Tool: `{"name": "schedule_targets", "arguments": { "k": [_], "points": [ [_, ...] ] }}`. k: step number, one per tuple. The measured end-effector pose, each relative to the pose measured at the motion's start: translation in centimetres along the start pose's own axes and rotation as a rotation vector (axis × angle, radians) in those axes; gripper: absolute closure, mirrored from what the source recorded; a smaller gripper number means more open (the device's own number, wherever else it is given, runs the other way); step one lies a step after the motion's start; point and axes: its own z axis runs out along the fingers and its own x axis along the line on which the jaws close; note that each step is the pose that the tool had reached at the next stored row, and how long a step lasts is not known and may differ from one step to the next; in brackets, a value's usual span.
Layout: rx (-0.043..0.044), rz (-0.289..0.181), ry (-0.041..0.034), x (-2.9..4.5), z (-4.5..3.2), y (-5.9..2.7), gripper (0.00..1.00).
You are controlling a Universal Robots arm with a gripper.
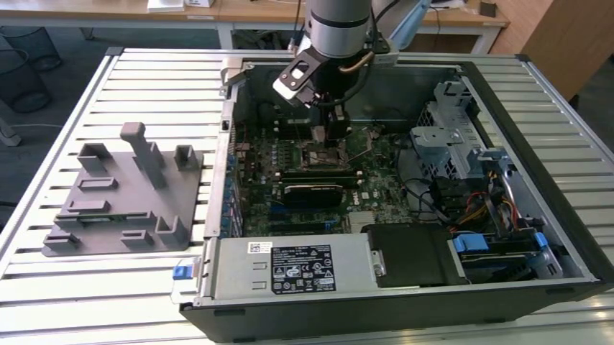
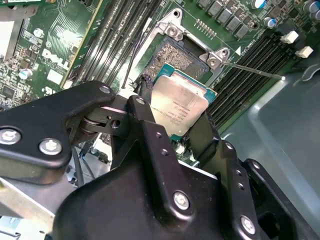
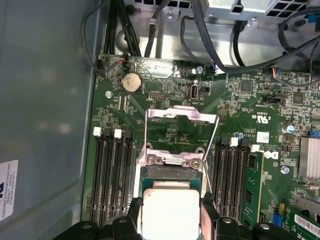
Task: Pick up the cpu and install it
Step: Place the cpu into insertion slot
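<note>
Slatted tabletop (image 1: pixel 144 79) carries the open computer case (image 1: pixel 384 320), where the end effector (image 2: pixel 174 110) grips the cpu (image 3: pixel 169 212) by two opposite edges, just above the bared socket (image 3: pixel 172 172), which lies slightly beyond it toward the raised load plate (image 3: pixel 181 114).

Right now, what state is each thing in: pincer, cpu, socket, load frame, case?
pincer: shut on the cpu.
cpu: gripped by its edges over the socket; seating unclear.
socket: uncovered, contacts exposed.
load frame: swung open.
case: side open, lying flat.
</note>
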Motion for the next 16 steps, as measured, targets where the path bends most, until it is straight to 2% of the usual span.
{"name": "schedule_targets", "arguments": {
  "k": [13,16],
  "points": [
    [0.0,0.001,0.0,0.01,1.15,-0.15,0.46],
    [0.0002,0.0,-0.0026,0.01,1.54,-0.17,0.46]
  ]
}}
